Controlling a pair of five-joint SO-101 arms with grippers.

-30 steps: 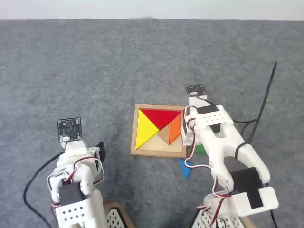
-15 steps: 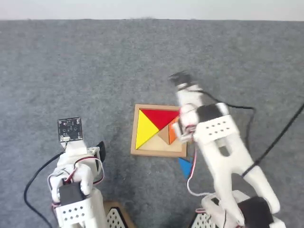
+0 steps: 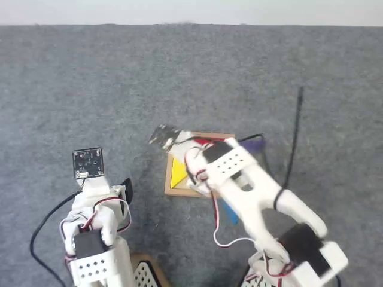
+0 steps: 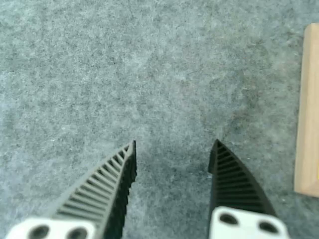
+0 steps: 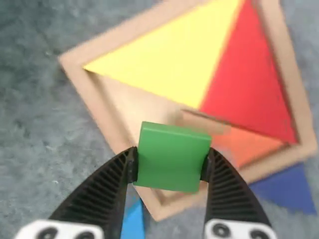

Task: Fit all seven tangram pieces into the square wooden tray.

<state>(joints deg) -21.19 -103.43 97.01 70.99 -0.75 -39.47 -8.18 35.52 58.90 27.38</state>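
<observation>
The square wooden tray point(image 3: 169, 190) lies mid-table with a yellow triangle point(image 3: 176, 170) and a red one point(image 3: 200, 142) in it. My right arm point(image 3: 239, 179) stretches over the tray and hides much of it. In the right wrist view my right gripper point(image 5: 169, 160) is shut on a green square point(image 5: 172, 157), held above the tray's point(image 5: 75, 59) bare corner. Below it are the yellow point(image 5: 179, 59), red point(image 5: 249, 84) and orange point(image 5: 249, 144) pieces. My left gripper point(image 4: 172, 149) stands open over bare carpet, left of the tray's edge point(image 4: 309, 109).
A light blue piece point(image 3: 229, 210) lies on the carpet just in front of the tray. A purple piece point(image 3: 254, 143) lies off the tray's right side. Grey carpet spreads wide at the back and left. A black cable point(image 3: 294, 137) trails from the right arm.
My right arm has swung left from the tray's right edge to over the tray, carrying the green square up from the carpet. The left arm has kept still.
</observation>
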